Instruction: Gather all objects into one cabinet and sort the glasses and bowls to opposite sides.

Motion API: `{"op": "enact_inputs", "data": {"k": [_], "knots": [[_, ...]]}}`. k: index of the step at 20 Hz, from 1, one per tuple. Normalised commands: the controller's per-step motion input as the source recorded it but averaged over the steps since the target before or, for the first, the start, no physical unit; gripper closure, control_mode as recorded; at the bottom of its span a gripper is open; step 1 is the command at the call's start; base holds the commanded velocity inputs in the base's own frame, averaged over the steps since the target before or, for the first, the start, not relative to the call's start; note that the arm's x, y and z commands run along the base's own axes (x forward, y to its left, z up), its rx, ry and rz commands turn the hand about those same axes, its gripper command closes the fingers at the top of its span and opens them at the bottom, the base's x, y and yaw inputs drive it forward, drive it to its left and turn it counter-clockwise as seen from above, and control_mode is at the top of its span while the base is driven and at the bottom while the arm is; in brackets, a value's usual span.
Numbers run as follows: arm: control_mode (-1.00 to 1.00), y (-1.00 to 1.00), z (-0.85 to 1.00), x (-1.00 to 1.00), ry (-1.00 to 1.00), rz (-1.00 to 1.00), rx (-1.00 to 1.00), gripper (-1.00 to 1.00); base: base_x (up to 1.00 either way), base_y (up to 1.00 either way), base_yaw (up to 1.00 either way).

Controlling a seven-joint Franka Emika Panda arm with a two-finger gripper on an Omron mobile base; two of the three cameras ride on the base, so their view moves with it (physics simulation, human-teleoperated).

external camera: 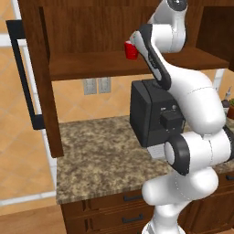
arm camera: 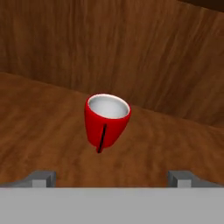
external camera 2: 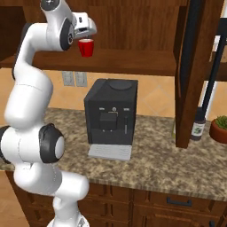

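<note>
My tool (arm camera: 112,177), fingers spread wide, faces the small bright red cup (arm camera: 106,121) standing just ahead on the dark brown wooden cabinet's plank shelf (arm camera: 43,131).

We are looking at a red cup (arm camera: 106,121) just ahead of the gripper (arm camera: 112,178); it is looking smooth and shiny like plastic, with a pale grey inside. Under and behind it, the cabinet (arm camera: 52,57) is showing dark brown wood with streaky grain, fairly matt. Below the hand, the coffee machine (external camera 2: 111,113) is looking like smooth black plastic. The counter (external camera: 100,160) is looking like speckled brown stone. The arm (external camera: 196,105) is shining white and smooth.
</note>
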Motion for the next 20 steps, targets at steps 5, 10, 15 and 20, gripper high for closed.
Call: {"op": "enact_inputs", "data": {"k": [5, 10, 15, 20], "knots": [[-1.0, 0.0, -0.38, 0.0, -0.38, 0.11, 0.0, -1.0, 0.0, 0.0, 0.0], [-1.0, 0.0, 0.0, 0.06, 0.06, 0.0, 0.01, -1.0, 0.0, 0.0, 0.0], [-1.0, 0.0, 0.21, 0.52, 0.33, 0.0, 0.01, -1.0, 0.0, 0.0, 0.0], [-1.0, 0.02, 0.09, 0.23, 0.15, 0.0, 0.0, -1.0, 0.0, 0.0, 0.0]]}}
